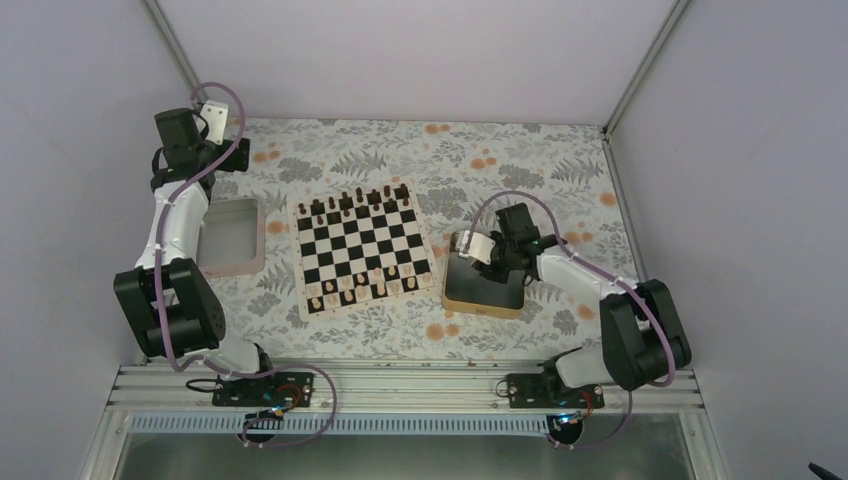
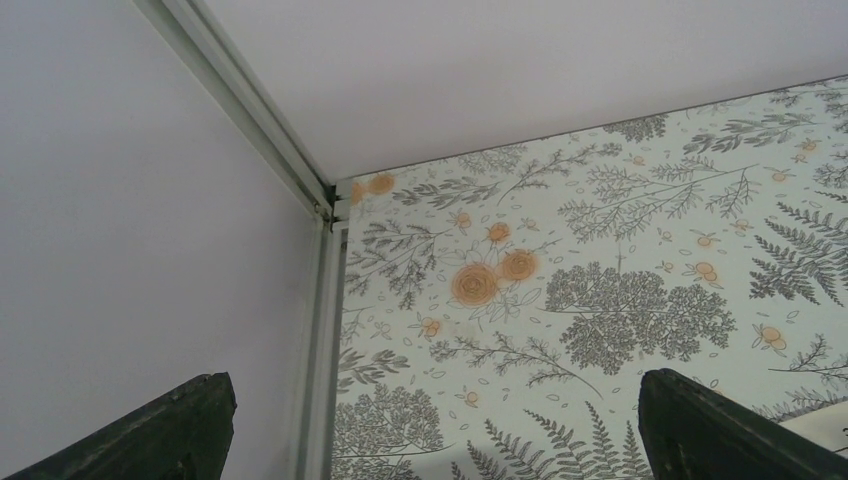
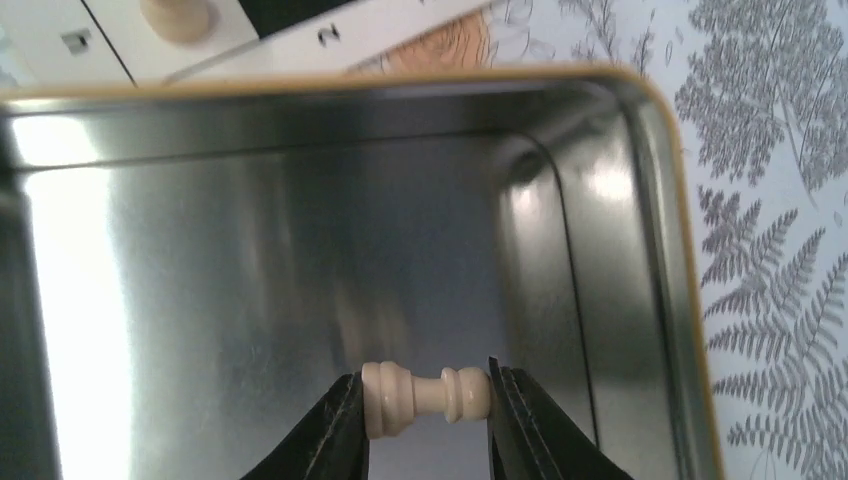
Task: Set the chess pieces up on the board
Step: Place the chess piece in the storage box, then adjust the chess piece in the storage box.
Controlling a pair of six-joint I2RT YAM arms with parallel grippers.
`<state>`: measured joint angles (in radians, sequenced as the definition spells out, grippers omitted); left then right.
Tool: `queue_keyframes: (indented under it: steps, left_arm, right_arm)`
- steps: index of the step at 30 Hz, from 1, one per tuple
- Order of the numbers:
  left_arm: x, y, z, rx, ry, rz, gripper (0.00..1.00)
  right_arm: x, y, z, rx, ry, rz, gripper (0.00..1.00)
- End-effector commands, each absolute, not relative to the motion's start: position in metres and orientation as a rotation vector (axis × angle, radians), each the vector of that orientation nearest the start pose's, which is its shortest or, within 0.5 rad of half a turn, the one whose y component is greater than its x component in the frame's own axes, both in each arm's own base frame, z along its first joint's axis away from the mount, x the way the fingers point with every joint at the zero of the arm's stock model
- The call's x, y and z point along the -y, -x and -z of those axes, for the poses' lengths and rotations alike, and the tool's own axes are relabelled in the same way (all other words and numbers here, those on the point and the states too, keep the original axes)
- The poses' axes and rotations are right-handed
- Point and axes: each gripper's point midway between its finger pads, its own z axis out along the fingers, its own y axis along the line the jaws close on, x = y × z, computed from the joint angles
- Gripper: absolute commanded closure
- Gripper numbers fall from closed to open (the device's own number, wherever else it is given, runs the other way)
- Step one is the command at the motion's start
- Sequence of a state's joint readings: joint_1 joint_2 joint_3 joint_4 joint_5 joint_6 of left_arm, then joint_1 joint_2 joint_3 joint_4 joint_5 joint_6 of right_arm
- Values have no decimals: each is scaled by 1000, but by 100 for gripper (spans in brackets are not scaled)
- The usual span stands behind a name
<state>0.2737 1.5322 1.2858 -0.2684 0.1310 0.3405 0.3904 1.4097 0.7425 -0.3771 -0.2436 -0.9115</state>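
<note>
L fingers hang spread wide, nothing betw them, up by the far-left corner of the floral tabletop, well apart from the board. Pinkish tray sits near the board's left edge. Board lies mid-tabletop, slightly skewed. Dark pieces line its far rows, tan pieces its near rows. Gold tin sits just right of the board. R fingers are down inside it, clamped on one tan piece, which is held sideways, one end vs each finger, near the tin's middle. Can't tell if it touches the tin floor. R wrist view also catches a 2nd tan piece on a board square beyond the tin's rim
</note>
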Motion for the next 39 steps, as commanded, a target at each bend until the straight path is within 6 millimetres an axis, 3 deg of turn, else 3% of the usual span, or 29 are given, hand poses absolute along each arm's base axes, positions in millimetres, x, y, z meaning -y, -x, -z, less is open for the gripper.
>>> queue_keyframes:
  steps: [1,13,18,26,29,33,39]
  left_arm:
    - [-102,-468,-268,-2049,-172,-241,0]
    - [-96,-465,-278,-2027,-183,-234,0]
    - [-96,-464,-279,-2024,-183,-237,0]
    - [-95,-464,-279,-2026,-186,-237,0]
    - [-95,-464,-279,-2026,-187,-236,0]
    - [-96,-464,-279,-2023,-186,-238,0]
    - [-95,-463,-278,-2023,-187,-235,0]
  right_arm:
    - [-149,-307,-67,-1947,1527,59,75]
    - [-121,-312,-55,-1842,1607,399,69]
    - [-121,-306,-53,-1848,1652,384,56]
    - [-118,-292,-56,-1909,1667,327,52]
    - [-119,-288,-66,-1936,1629,284,52]
    - [-126,-291,-89,-2008,1521,81,54]
    - [-144,-285,-94,-2166,1490,-262,79]
